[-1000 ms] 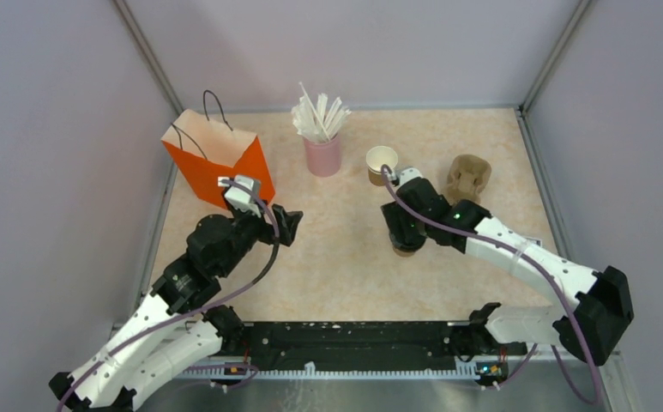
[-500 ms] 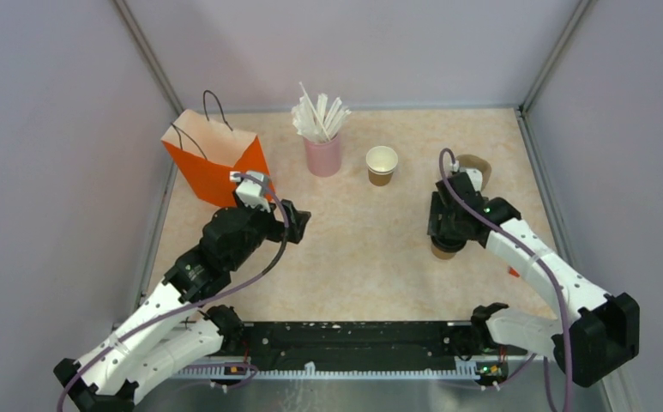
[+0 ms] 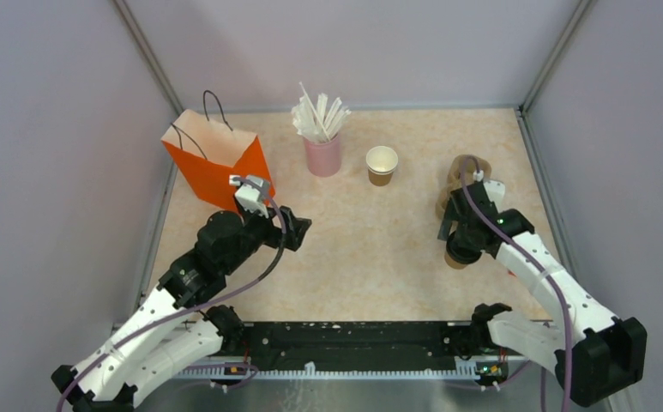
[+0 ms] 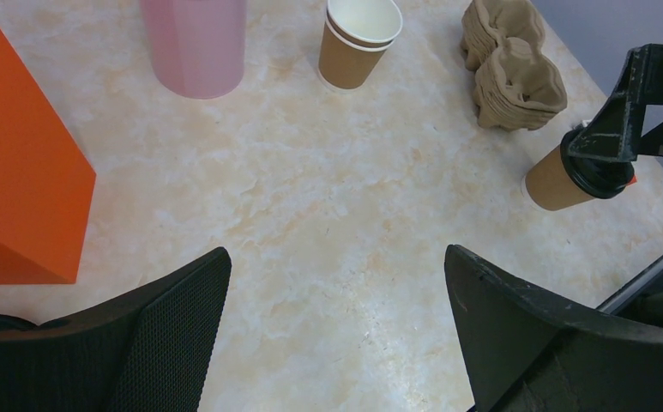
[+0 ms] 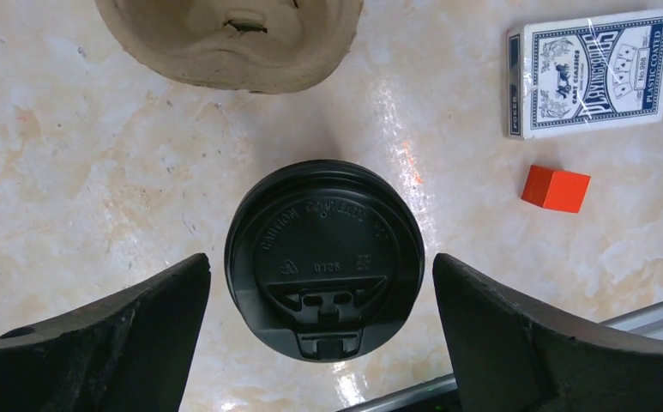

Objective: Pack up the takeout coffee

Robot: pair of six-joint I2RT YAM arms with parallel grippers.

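Observation:
A brown paper cup with a black lid (image 3: 458,256) stands on the table at the right, in front of the pulp carrier (image 3: 463,165). My right gripper (image 3: 467,233) is open above and around it. In the right wrist view the lid (image 5: 323,257) sits between the fingers with a gap on each side. The left wrist view shows this cup (image 4: 568,176) upright. Two stacked open brown cups (image 3: 382,163) stand at the back middle. The orange bag (image 3: 216,163) stands at the back left. My left gripper (image 3: 298,225) is open and empty over bare table, right of the bag.
A pink cup of white straws (image 3: 322,154) stands between the bag and the open cups. A deck of playing cards (image 5: 589,73) and a small red block (image 5: 555,189) lie right of the lidded cup. The metal rail runs along the near edge.
My right arm has moved the lidded cup from the table's middle to the right, to just in front of the carrier. My left gripper has shifted slightly right.

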